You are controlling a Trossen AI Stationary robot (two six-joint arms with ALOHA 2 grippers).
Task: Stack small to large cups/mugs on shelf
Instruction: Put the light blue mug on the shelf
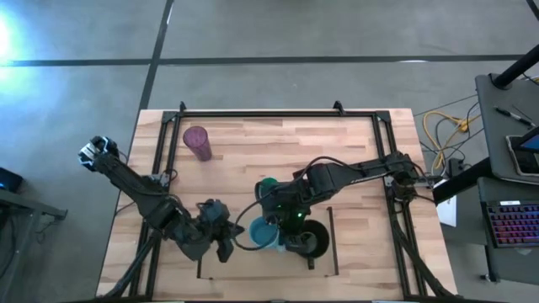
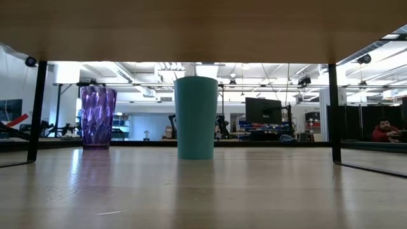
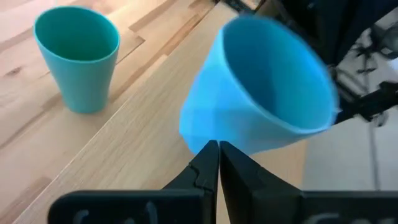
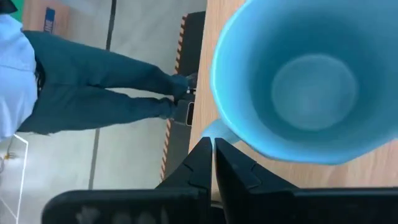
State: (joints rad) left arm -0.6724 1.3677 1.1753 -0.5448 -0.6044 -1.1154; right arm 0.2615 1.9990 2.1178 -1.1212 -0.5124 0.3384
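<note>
I judge the black mug (image 1: 315, 242) sits in the shelf (image 1: 253, 265) outline and the light-blue mug (image 1: 261, 234) beside it nests next, my right pincer (image 4: 211, 144) closed empty next to its handle, left pincer (image 3: 217, 152) closed alongside, on the wooden surface (image 1: 354, 151) facing a workshop.

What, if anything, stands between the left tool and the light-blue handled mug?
Nothing visible. The left tool sits with its tips right at the lower wall of the light-blue handled mug; the green handleless cup stands well off to one side.
</note>
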